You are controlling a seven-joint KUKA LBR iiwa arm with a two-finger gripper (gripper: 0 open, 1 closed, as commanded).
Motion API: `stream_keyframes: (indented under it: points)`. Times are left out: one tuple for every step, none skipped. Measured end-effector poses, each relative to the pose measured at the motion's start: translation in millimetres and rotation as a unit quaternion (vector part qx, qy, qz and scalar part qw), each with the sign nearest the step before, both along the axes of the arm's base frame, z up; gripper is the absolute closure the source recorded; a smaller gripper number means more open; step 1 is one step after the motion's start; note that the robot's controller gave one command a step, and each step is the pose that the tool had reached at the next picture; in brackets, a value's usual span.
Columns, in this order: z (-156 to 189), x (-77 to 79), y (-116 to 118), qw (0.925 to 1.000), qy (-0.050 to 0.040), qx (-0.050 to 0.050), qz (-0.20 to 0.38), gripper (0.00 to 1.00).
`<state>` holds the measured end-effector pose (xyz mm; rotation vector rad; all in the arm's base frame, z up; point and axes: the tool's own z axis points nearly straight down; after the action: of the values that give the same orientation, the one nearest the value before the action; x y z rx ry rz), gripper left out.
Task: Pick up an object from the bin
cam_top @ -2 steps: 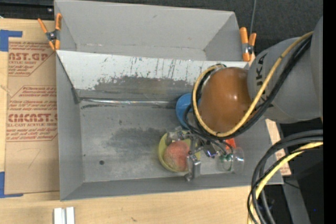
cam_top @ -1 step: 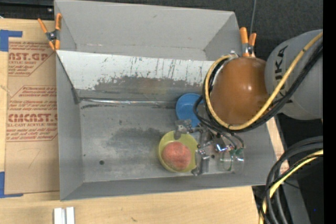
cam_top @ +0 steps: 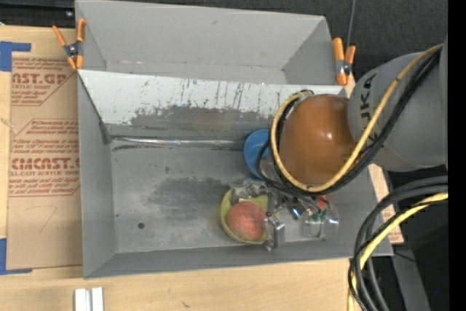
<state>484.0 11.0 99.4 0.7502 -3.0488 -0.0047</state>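
Down in the near right corner of the grey metal bin (cam_top: 167, 178), the KUKA arm (cam_top: 408, 113) reaches in from the right-hand wall, its wrist capped by a rounded orange-brown cover (cam_top: 317, 138) ringed by a yellow-and-black cable (cam_top: 275, 135). Below that cover the gripper (cam_top: 279, 223) sits low over the bin floor, close to the near edge. Wiring and metal parts crowd around it, so it cannot be told whether it stands wide or narrow, and nothing can be seen held in it.

Just beside the gripper, on the side away from the right wall, lies a pink-red round thing (cam_top: 246, 222), much like a small apple or ball. It rests in a yellow-green dish (cam_top: 227, 215) whose rim curves round its far side. Whether the gripper touches either one cannot be made out.

On the gripper's other side, nearer the right wall, lies a clear, glassy thing (cam_top: 324, 223) — its shape is hard to read. Farther from the near edge, a blue round thing (cam_top: 255, 149) sits partly hidden behind the cover, where the floor meets the sloping back wall. The left half of the bin floor is bare, scuffed metal.
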Motion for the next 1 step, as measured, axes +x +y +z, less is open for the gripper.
stream_keyframes:
  points:
    - [-25.4,1.9,1.7,0.995,-0.0123,0.0,0.099,0.0]
